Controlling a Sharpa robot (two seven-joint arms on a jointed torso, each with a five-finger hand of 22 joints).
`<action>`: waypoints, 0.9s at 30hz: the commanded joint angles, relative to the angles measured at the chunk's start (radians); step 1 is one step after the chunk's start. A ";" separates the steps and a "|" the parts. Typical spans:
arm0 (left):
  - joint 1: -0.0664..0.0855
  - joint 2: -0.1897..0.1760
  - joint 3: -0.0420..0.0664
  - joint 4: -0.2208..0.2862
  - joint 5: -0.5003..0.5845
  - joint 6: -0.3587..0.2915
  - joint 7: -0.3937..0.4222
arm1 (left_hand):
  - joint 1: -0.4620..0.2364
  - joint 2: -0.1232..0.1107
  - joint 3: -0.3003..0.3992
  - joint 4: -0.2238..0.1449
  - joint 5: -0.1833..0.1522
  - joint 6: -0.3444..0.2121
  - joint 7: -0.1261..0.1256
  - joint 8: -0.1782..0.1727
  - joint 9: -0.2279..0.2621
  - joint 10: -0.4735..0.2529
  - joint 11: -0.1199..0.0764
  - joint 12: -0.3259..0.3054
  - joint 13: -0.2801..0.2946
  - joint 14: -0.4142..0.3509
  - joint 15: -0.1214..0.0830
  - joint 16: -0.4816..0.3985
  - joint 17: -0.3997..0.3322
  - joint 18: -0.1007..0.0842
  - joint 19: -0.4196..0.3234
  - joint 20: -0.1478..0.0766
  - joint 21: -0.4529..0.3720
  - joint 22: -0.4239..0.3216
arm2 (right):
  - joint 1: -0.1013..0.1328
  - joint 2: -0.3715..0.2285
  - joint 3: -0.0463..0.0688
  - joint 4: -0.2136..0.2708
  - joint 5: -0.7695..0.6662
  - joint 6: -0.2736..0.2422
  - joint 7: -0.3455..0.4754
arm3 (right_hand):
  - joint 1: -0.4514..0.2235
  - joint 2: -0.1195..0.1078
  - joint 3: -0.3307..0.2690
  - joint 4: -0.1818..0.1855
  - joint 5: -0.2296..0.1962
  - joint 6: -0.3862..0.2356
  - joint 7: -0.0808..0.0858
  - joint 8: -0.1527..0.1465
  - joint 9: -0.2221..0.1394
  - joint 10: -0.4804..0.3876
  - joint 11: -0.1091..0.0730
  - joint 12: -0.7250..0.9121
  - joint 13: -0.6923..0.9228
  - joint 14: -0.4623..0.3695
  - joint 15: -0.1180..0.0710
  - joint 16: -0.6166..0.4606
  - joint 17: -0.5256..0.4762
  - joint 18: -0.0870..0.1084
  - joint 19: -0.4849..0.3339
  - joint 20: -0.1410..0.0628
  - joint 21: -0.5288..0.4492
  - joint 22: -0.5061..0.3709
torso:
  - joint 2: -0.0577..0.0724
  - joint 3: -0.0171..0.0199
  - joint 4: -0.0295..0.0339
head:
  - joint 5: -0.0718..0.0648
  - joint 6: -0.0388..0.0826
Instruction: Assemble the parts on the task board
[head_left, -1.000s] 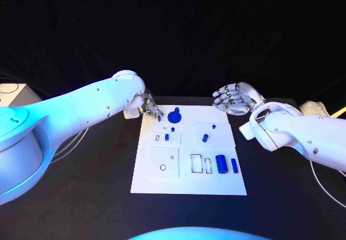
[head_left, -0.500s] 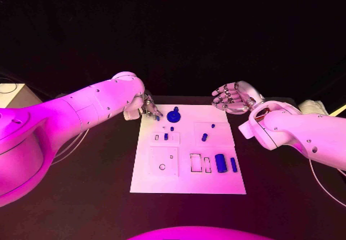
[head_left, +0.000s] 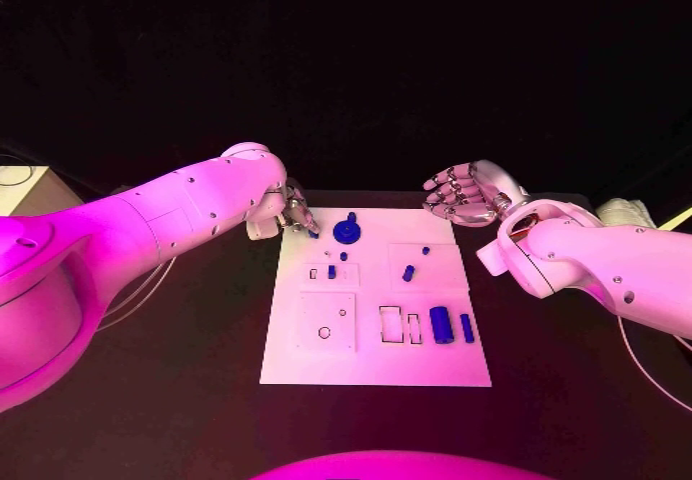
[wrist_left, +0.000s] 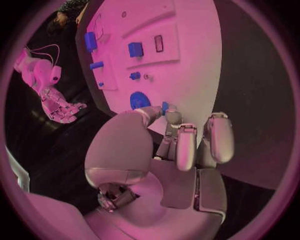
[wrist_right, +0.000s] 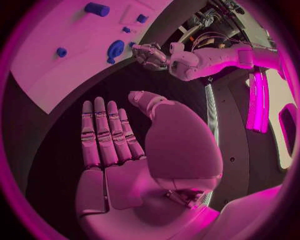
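Head view: The board (head_left: 378, 345) lies flat at the centre of the table (head_left: 173, 400). The left hand (head_left: 299, 217) is at the board's far left corner, fingers drawn together on a small blue part (head_left: 313, 233) at the fingertips. Just beside it on the board lies a blue disc (head_left: 348, 232). Further small blue parts sit mid-board: a peg (head_left: 332, 271) in the left recess, and a short piece (head_left: 410, 272) to its right. Near the right edge a blue block (head_left: 441, 325) and a narrow bar (head_left: 467, 328) stand side by side. The right hand (head_left: 464, 196) hangs off the board's far right corner, apart from it, fingers spread, holding nothing.

Left wrist view: The left hand (wrist_left: 178, 140) has its thumb and one finger closed on the small blue part (wrist_left: 165, 106), over the board's edge (wrist_left: 200, 85). The other fingers (wrist_left: 219, 137) are curled beside it. The disc (wrist_left: 139, 100) lies just past the fingertips. The right hand (wrist_left: 59, 106) is open over the table.

Right wrist view: The right hand (wrist_right: 125, 145) is flat and open, fingers (wrist_right: 103, 132) extended side by side, empty, over dark table. The board (wrist_right: 75, 45) and disc (wrist_right: 115, 49) lie beyond, with the left hand (wrist_right: 150, 55) at the board's corner.
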 joint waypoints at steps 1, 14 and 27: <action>0.000 -0.006 0.000 0.009 0.050 -0.033 0.013 | -0.034 -0.012 0.150 -0.104 0.006 -0.014 -0.004 0.080 0.142 0.009 0.000 0.002 0.007 0.062 -0.004 0.004 0.157 0.001 -0.002 -0.007 0.004 0.006 | 0.001 -0.001 0.000 0.000 -0.004 0.016 0.007 | -0.011 0.000 0.003 -0.005 0.007 0.009 0.055 -0.001 -0.002 0.002 0.004 0.007 -0.001 0.000 0.002 -0.007 -0.001 0.014 -0.010 0.000 0.000 -0.001 | 0.000 -0.0008 -0.0001 | -0.002 0.000; 0.002 -0.054 0.002 0.071 0.088 -0.012 -0.012 | -0.117 -0.037 0.275 -0.170 0.012 -0.011 -0.012 0.119 0.203 0.042 -0.008 0.023 0.046 0.069 -0.012 0.012 0.172 -0.004 0.015 -0.013 0.019 0.027 | 0.001 -0.004 0.000 -0.006 -0.004 0.019 0.007 | -0.011 0.001 0.003 -0.004 0.008 0.010 0.055 -0.001 -0.002 0.003 0.004 0.007 -0.001 0.000 0.002 -0.007 -0.002 0.014 -0.011 0.000 0.000 -0.002 | -0.008 -0.0012 0.0082 | 0.001 -0.001; 0.010 -0.172 -0.001 0.288 0.026 -0.050 -0.031 | -0.186 -0.056 0.358 -0.212 0.023 0.004 -0.021 0.139 0.236 0.076 -0.017 0.046 0.083 0.078 -0.020 0.022 0.191 -0.008 0.030 -0.020 0.032 0.045 | 0.000 -0.011 0.000 -0.008 -0.006 0.000 0.027 | -0.013 0.003 0.013 -0.009 0.047 0.016 0.051 0.001 -0.005 0.010 0.000 0.011 -0.009 0.007 0.000 -0.010 -0.008 0.015 -0.008 -0.001 0.002 -0.015 | -0.024 -0.0036 0.0238 | -0.002 -0.013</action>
